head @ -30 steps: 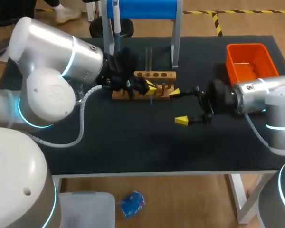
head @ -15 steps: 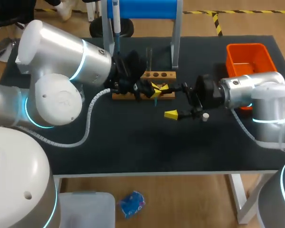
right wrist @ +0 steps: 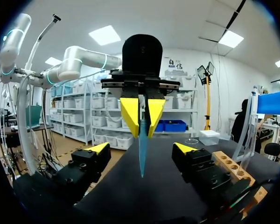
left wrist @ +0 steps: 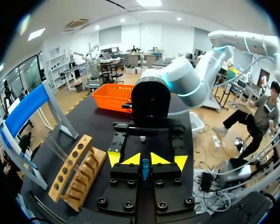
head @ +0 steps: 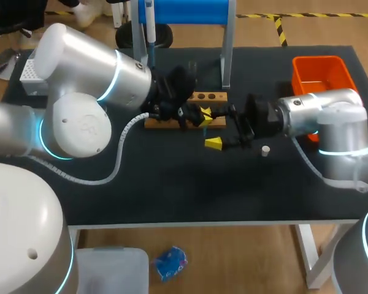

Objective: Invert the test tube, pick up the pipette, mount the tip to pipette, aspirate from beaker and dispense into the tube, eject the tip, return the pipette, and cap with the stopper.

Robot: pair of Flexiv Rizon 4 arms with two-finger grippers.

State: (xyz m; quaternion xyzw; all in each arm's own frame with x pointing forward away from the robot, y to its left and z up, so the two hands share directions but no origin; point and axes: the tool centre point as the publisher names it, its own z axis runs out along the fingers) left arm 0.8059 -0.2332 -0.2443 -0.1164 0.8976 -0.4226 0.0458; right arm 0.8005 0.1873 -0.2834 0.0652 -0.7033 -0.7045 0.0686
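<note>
Blue tapered tip [right wrist: 142,149] held above the bench [head: 172,184].
Pinched in left gripper [left wrist: 142,159] jaws; right gripper [head: 216,128] at its 3 o'clock, jaws wide.

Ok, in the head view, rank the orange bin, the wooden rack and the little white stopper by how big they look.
Largest: orange bin.
Next: wooden rack, not far behind, and partly hidden, so this is unsure.
Smallest by far: white stopper.

slim translucent blue pipette tip [right wrist: 142,149] hangs point-down, pinched between the left jaws.
</note>
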